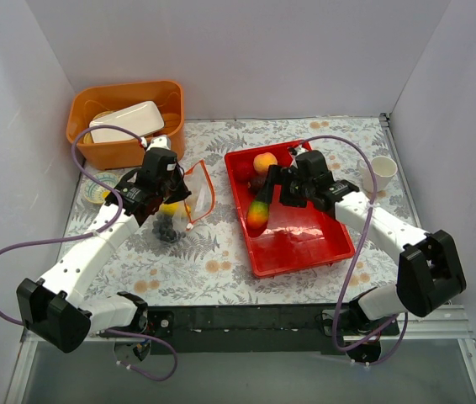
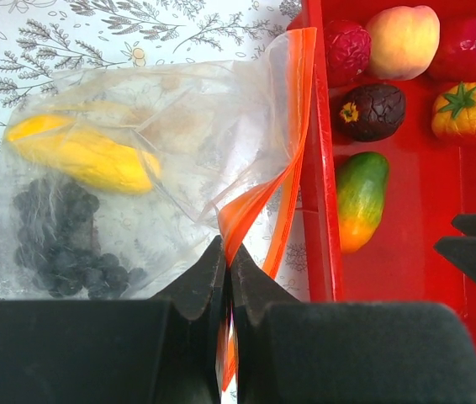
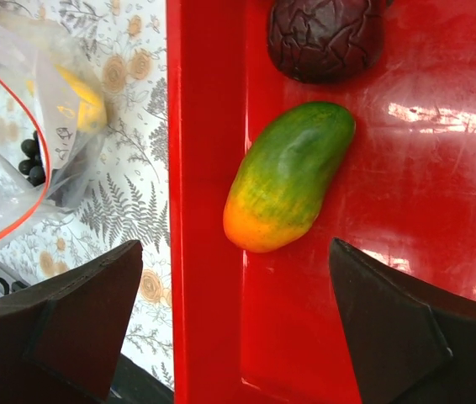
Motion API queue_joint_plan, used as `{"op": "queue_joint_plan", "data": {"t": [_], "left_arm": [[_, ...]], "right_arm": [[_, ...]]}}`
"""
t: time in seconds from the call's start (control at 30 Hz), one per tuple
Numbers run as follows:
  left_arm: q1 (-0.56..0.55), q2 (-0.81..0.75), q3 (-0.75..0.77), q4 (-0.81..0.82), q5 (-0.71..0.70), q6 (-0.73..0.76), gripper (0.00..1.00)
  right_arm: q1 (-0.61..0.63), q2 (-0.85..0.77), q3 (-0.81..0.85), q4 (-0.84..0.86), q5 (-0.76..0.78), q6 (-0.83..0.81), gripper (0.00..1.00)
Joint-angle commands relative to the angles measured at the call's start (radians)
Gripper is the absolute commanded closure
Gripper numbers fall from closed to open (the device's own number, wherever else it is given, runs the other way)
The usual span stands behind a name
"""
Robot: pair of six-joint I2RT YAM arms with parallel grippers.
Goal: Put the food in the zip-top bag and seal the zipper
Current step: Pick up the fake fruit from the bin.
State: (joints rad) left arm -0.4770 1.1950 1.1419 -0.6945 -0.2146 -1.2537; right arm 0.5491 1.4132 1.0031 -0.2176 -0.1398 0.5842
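**Top view:** the zip-top bag (image 1: pixel 198 192) lies on the floral worktop (image 1: pixel 221 269), just left of the red tray (image 1: pixel 305 240). The left fingers (image 1: pixel 177 195) sit at the bag's mouth, but the grip is hard to read from here. A yellow piece (image 1: pixel 171 208) and a grape bunch (image 1: pixel 166 229) show beside the left wrist, at the bag. The right fingers (image 1: pixel 273 179) hang over the tray's left half, just above the mango (image 1: pixel 257 217). A peach ball (image 1: pixel 264 162) sits at the tray's far end. An orange basket (image 1: pixel 124 109) holding a white container (image 1: pixel 129 122) stands far left. A paper cup (image 1: pixel 383 172) stands right of the tray.

**Left wrist view:** the left fingers are pinched tight on the zipper (image 2: pixel 284 126), with the orange-red strip running up from between the tips. The strip loops open, so the mouth is not sealed, and it faces the tray wall. Inside the bag the yellow piece is above and the grape bunch below. In the tray, the far row is a red ball (image 2: pixel 347 50), the peach ball and a dark red ball (image 2: pixel 468 46). The next row is a dark wrinkled ball (image 2: pixel 371 111) and an orange tomato-shaped piece (image 2: pixel 469 109). The mango lies nearest the wall.

**Right wrist view:** the right fingers are spread wide and grip nothing. The mango lies ahead of the gap, untouched, inside the tray near its left wall. The dark wrinkled ball is beyond it. The bag is outside the wall at left, with grapes and the yellow piece visible through the plastic.
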Motion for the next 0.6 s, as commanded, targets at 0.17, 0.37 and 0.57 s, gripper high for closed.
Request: {"op": "queue_joint_plan", "data": {"t": [0.17, 0.37, 0.57], "left_arm": [[0.003, -0.023, 0.012, 0.029, 0.027, -0.003, 0.99], [0.003, -0.020, 0.009, 0.036, 0.041, 0.000, 1.00], [0.003, -0.012, 0.013, 0.038, 0.047, 0.005, 1.00]], "right_arm": [[-0.014, 0.044, 0.003, -0.025, -0.023, -0.018, 0.02], [-0.028, 0.066, 0.011, -0.037, -0.030, -0.021, 0.02], [-0.037, 0.095, 0.011, -0.037, -0.032, -0.023, 0.02]]}}
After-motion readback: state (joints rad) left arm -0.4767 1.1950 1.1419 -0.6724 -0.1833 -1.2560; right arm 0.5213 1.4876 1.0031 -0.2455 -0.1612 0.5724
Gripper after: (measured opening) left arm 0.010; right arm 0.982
